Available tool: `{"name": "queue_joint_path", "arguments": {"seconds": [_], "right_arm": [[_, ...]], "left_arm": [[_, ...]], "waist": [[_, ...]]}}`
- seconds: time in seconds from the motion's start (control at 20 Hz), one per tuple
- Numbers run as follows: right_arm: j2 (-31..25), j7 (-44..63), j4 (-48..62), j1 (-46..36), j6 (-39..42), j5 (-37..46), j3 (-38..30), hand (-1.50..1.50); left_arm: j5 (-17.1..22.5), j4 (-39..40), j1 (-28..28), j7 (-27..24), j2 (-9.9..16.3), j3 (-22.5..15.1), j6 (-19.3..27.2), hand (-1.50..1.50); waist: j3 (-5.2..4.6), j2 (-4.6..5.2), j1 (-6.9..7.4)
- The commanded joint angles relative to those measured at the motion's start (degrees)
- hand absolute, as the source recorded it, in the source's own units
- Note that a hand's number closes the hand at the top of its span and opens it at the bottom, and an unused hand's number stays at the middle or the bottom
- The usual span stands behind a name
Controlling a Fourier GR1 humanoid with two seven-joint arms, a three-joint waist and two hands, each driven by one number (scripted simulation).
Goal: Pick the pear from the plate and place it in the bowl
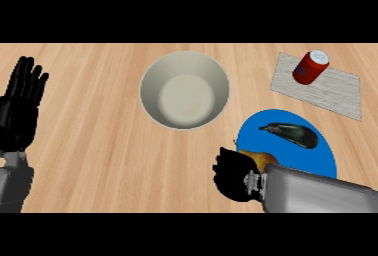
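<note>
A blue plate (pixel 304 156) lies at the lower right of the wooden counter. The yellow-brown pear (pixel 261 158) sits at the plate's left edge, mostly hidden behind my right hand (pixel 235 175). That hand's black fingers are at the pear's near side, not yet round it. A dark eggplant (pixel 291 134) also lies on the plate, farther back. The beige bowl (pixel 184 90) stands up and left of the plate, with nothing in it. My left hand (pixel 21 102) rests open at the left edge, fingers up.
A red can (pixel 311 66) stands on a grey mat (pixel 319 86) at the back right. Bare wooden counter (pixel 103 150) spreads between the bowl and my left hand.
</note>
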Motion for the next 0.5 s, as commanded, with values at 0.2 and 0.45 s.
{"name": "queue_joint_path", "arguments": {"seconds": [0.2, 0.45], "right_arm": [[1.5, -8.2, 10.7, 0.8, -7.1, 9.9, 0.7, -1.5], [3.6, -8.6, 10.6, 3.8, -3.8, 13.3, -1.7, -1.5]], "left_arm": [[0.0, -0.5, 0.6, 0.3, 0.0, 1.6, -1.2, 0.0], [-1.8, -1.5, 0.8, -0.3, -1.9, 0.7, -0.3, 0.0]], "waist": [[0.0, -0.01, 0.04], [-0.02, -0.09, -0.4]]}}
